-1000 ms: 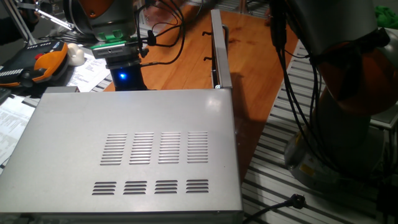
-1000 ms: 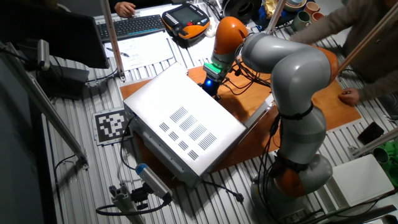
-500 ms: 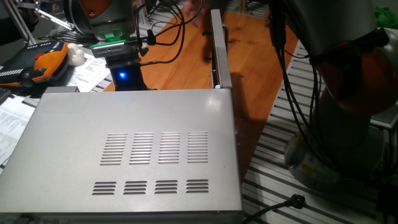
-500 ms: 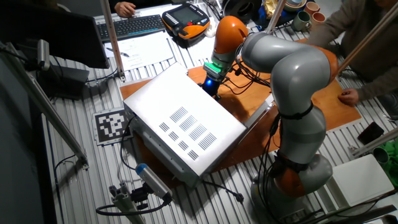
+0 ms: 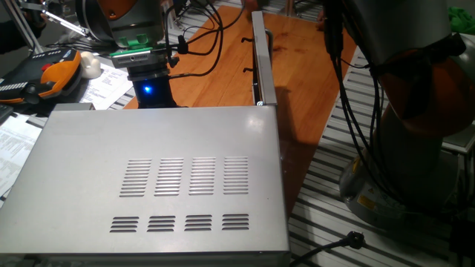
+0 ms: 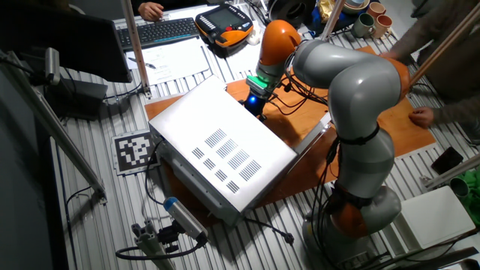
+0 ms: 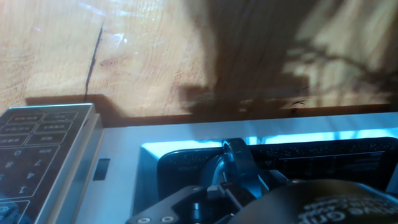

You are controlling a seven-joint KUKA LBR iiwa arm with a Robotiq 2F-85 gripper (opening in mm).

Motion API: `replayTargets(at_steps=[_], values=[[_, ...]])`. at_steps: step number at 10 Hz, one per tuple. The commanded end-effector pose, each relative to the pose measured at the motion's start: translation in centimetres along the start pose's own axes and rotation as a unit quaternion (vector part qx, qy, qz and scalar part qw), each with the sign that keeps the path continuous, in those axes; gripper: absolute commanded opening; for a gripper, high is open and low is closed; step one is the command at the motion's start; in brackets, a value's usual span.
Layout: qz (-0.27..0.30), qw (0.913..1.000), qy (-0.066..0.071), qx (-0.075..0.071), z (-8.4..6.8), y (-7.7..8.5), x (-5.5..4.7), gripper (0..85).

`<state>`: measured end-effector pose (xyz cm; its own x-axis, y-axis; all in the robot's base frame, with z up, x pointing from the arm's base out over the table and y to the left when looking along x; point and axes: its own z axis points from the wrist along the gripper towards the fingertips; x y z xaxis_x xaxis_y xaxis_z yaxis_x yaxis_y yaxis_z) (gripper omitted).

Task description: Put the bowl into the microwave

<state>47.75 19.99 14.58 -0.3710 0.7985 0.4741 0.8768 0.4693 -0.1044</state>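
Note:
The microwave is a large silver box with vent slots on top; it also shows in the other fixed view. Its door stands open, edge-on. My gripper is low at the microwave's front, behind the box, with a blue light glowing on the hand; the fingers are hidden there. It is also at the box's far side in the other fixed view. The hand view shows the keypad, the blue-lit opening and dark gripper parts. The bowl is not visible in any view.
The wooden board lies under the microwave. An orange teach pendant, a white lump and papers lie to the left. Cables hang near the hand. A person's hand rests on the board's far edge. Mugs stand at the back.
My arm and the microwave have not moved. A person's hand that blurred past the back of the board is gone from the one fixed view.

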Motion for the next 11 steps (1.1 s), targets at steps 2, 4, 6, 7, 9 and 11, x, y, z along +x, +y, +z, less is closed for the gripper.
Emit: replayTargets(at_steps=[2, 4, 6, 7, 9, 11], values=[[0.000, 1.0000, -0.003, -0.004, -0.01, 0.02, -0.01, 34.0], [0.005, 1.0000, -0.008, -0.003, -0.08, 0.09, -0.05, 51.0], [0.008, 0.9999, -0.011, -0.007, -0.12, 0.14, -0.04, 51.0], [0.008, 0.9999, -0.013, -0.006, -0.14, 0.17, -0.05, 51.0], [0.006, 0.9998, -0.016, -0.005, -0.52, 0.50, -0.28, 51.0], [0.004, 0.9998, -0.021, -0.002, -0.88, 0.78, -0.53, 51.0]])
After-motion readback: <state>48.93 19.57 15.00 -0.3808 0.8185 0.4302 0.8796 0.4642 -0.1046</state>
